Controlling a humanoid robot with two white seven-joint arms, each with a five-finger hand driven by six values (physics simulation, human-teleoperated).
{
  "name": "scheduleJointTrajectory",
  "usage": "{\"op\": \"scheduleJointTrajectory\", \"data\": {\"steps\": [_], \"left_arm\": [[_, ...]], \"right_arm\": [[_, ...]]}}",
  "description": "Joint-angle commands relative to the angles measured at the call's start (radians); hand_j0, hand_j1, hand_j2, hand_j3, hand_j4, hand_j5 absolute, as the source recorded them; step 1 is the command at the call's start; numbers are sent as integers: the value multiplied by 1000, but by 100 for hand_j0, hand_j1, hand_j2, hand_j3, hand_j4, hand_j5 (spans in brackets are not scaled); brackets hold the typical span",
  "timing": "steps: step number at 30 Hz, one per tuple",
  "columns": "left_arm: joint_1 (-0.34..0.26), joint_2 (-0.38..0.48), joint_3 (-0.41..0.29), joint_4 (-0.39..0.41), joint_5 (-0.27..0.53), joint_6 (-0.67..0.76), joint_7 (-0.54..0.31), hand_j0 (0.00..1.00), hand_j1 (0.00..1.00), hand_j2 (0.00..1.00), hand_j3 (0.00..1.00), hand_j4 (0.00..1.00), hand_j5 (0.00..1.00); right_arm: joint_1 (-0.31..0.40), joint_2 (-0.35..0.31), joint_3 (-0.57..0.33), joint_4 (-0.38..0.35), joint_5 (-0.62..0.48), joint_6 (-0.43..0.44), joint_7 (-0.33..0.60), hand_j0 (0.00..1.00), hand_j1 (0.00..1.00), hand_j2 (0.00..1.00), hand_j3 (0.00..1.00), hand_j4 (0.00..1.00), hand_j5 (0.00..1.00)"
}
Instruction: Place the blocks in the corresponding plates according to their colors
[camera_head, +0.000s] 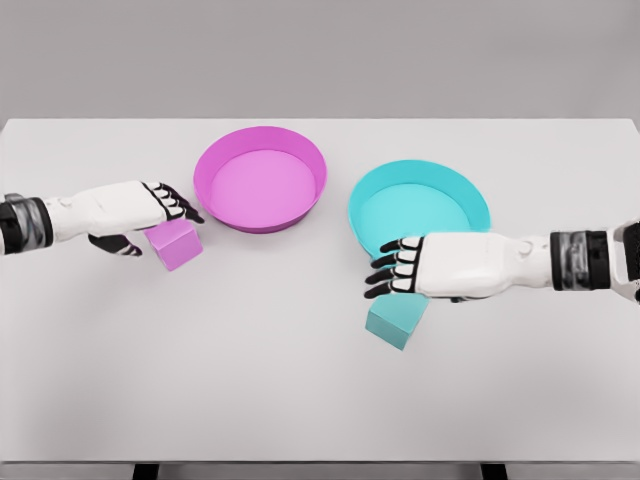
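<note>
Pink and cyan set the scene on a white table (300, 400): a pink plate (260, 178) stands toward the far edge, left of centre, and a cyan plate (420, 208) sits just right of it, the two apart; neither has a block in it. A pink block (176, 246) lies on the table near the pink plate's left rim, with the left hand (135, 212) over it, fingers curled about its top, thumb off its left side. A cyan block (396, 320) lies just in front of the cyan plate, under the right hand (440, 268), whose fingers reach loosely over its top; whether they grip it cannot be told.
</note>
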Motion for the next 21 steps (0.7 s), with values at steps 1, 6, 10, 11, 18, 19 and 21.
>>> {"op": "scheduleJointTrajectory", "data": {"steps": [1,6,10,11,18,19,21], "left_arm": [[2,1,1,0,4,2,0,78,78,78,78,78,78],[2,3,1,0,4,2,0,66,66,66,66,66,66],[0,3,-1,0,4,2,0,55,55,55,55,55,55],[0,3,-1,0,4,2,0,54,54,54,54,54,54],[-15,9,-1,0,5,2,0,47,47,47,47,47,47],[-21,10,-1,0,5,2,0,46,46,46,46,46,46],[-37,13,-1,-3,7,2,0,45,45,45,45,45,45]], "right_arm": [[0,13,-1,0,-6,1,-1,100,100,100,100,100,100],[2,38,-1,1,-6,1,6,100,100,100,100,100,100],[23,55,0,1,-3,1,12,100,100,100,100,100,100],[25,58,0,1,0,1,13,100,100,100,100,100,100],[32,76,-1,15,13,1,24,100,100,100,100,100,100],[32,76,-1,21,13,1,29,100,100,100,100,100,100],[34,76,-1,30,16,1,30,100,100,100,100,100,100]]}}
